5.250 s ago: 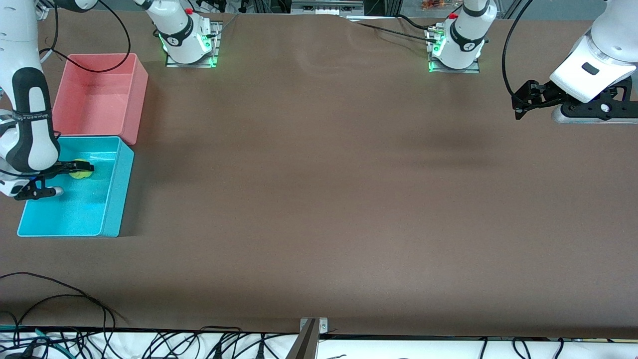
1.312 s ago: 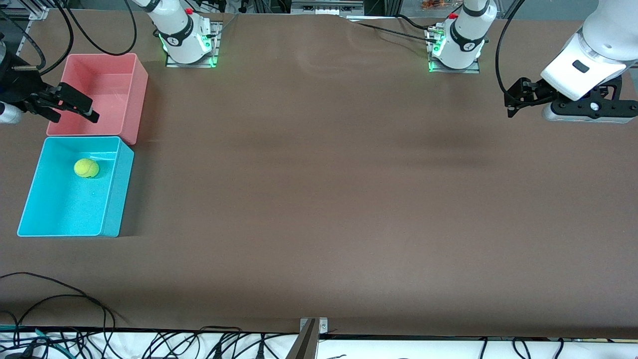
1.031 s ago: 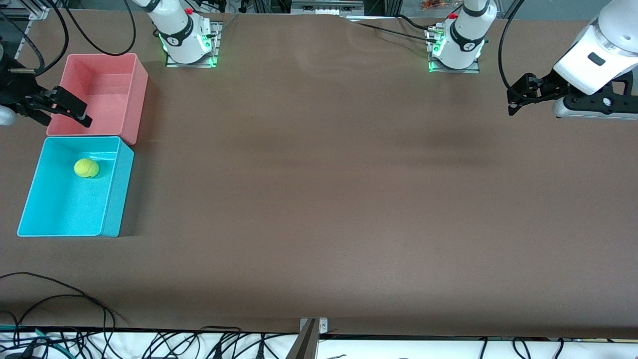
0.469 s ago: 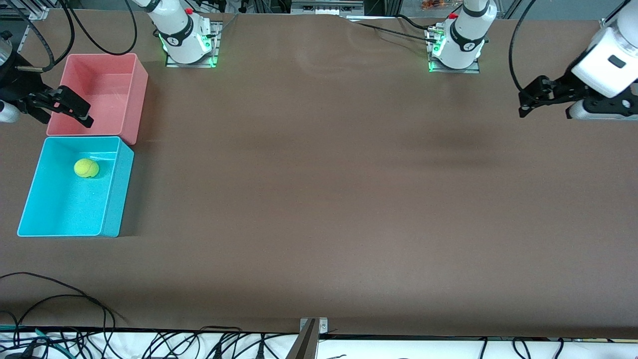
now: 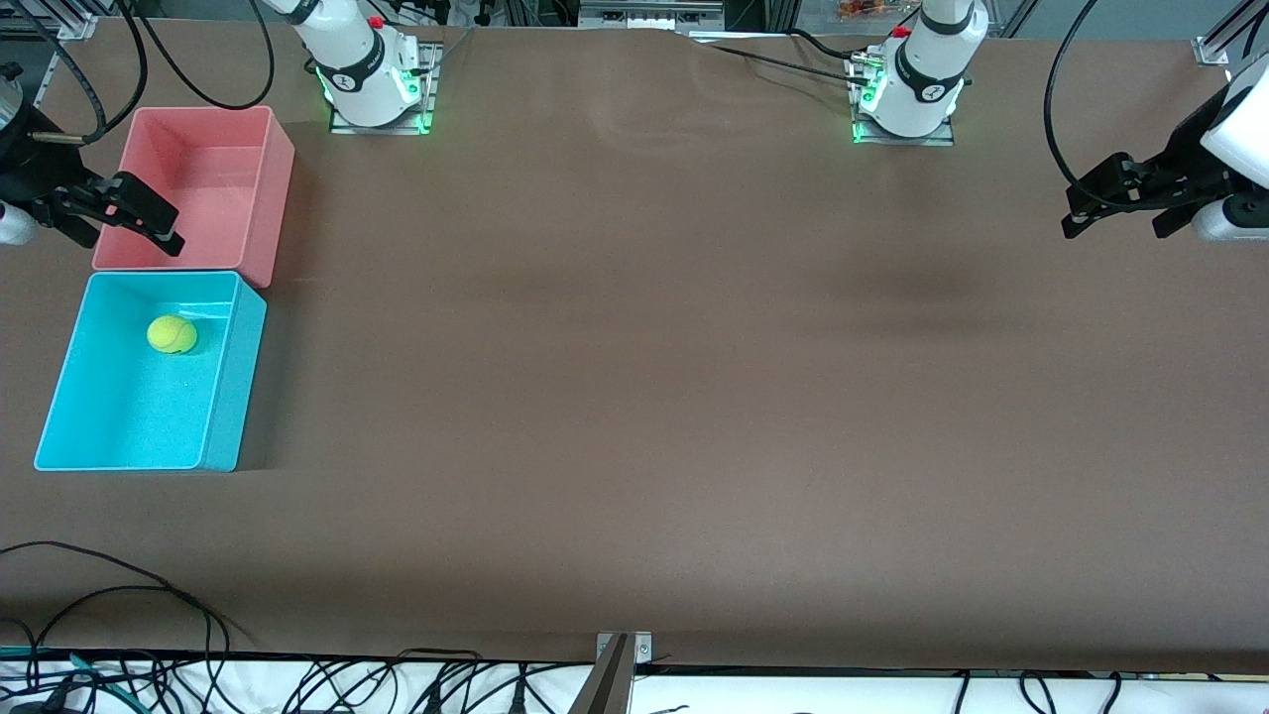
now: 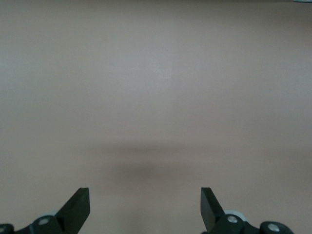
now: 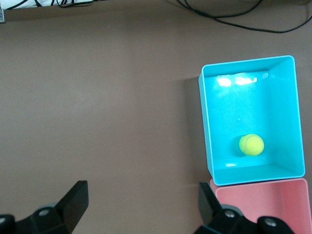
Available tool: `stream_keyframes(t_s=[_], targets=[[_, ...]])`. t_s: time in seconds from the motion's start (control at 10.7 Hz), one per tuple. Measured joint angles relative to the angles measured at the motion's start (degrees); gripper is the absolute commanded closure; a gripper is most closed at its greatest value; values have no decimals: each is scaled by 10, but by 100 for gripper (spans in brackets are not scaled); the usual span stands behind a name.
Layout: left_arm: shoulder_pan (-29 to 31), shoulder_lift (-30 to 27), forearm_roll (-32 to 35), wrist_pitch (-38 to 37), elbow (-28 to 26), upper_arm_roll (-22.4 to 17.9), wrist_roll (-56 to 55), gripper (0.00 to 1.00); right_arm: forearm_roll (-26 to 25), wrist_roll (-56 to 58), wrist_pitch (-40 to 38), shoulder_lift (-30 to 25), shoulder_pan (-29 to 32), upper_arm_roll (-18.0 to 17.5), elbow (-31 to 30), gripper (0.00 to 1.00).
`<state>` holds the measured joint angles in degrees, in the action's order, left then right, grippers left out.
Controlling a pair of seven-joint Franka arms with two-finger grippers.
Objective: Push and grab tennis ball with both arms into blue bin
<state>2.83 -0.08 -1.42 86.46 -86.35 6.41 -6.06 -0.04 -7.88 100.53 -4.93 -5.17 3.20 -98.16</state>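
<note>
tennis ball (image 5: 172, 334): fuzzy felt | blue bin (image 5: 223, 397): glossy plastic | table (image 5: 634, 397): matt

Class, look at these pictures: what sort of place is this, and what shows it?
Probably a robotics lab bench: two arm bases bolted to a brown-covered table, cables along its edge, the right gripper and left gripper both open, and a tennis ball in a blue bin.

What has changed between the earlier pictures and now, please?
The right gripper let go of the tennis ball in the blue bin and rose to hover open over the pink bin's edge. The left gripper, open, drew toward its end of the table. The ball and both bins stayed put.
</note>
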Motion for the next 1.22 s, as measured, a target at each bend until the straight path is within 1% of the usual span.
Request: stream_keyframes(t_s=[0.38,1.22], targets=[[12,5,-1,0,0,-1,0,0,0,0,0,0,0,0,0,0],[12,6,-1,0,2,0,0,0,0,0,0,0,1,0,0,0]])
